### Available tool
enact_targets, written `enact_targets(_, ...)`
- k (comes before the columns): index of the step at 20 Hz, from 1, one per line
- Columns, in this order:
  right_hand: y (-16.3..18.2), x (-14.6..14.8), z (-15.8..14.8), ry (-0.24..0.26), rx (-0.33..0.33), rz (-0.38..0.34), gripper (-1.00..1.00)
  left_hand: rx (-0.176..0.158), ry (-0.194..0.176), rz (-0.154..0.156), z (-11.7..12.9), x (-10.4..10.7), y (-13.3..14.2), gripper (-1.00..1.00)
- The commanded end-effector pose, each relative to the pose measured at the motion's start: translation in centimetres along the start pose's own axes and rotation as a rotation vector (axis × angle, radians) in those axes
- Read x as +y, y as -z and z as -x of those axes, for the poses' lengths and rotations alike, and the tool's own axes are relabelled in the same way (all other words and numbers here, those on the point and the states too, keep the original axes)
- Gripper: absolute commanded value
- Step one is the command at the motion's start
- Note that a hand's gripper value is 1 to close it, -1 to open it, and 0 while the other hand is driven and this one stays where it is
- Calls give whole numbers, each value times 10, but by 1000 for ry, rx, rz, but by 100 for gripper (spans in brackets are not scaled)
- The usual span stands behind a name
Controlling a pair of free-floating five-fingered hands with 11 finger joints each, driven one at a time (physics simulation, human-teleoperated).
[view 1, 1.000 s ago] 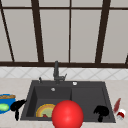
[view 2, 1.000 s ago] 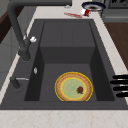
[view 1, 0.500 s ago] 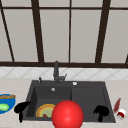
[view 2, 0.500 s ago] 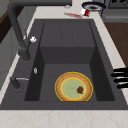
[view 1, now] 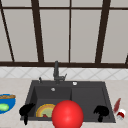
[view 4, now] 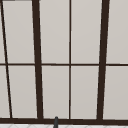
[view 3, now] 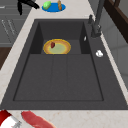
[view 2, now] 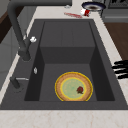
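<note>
At the lower left of the front view, your left hand [view 1: 26, 110] floats over the front edge of the sink [view 1: 87, 96]. In the left side view its fingers [view 2: 121, 70] poke in from the right edge of the frame. They are straight and a little spread, and they hold nothing. They point across the rim toward the basin.

The yellow plate [view 2: 73, 86] lies flat on the sink floor, lower and to the left of those fingers in that view. It is round, with a green middle and a small dark red bit [view 2: 80, 89] on it. Nothing touches it.

Your right hand [view 1: 101, 112] hangs at the lower right of the front view, well apart from the plate. The left hand is the nearer one.

A big red ball [view 1: 67, 115] sits low in the middle. A blue dish [view 1: 6, 102] rests on the counter [view 1: 15, 85] at the left.
</note>
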Motion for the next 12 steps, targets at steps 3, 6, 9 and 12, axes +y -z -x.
enact_targets(3, 0, 0, 0, 0, 0, 0, 0, 57, 19, 23, -10, -10, 31, -100)
enact_targets(6, 0, 0, 0, 0, 0, 0, 0, 67, 12, 12, -16, -18, 45, -100)
enact_targets(9, 0, 0, 0, 0, 0, 0, 0, 95, 14, 2, -24, -25, 53, -100)
enact_targets(12, 0, 0, 0, 0, 0, 0, 0, 103, 27, 4, -28, -28, 61, -100)
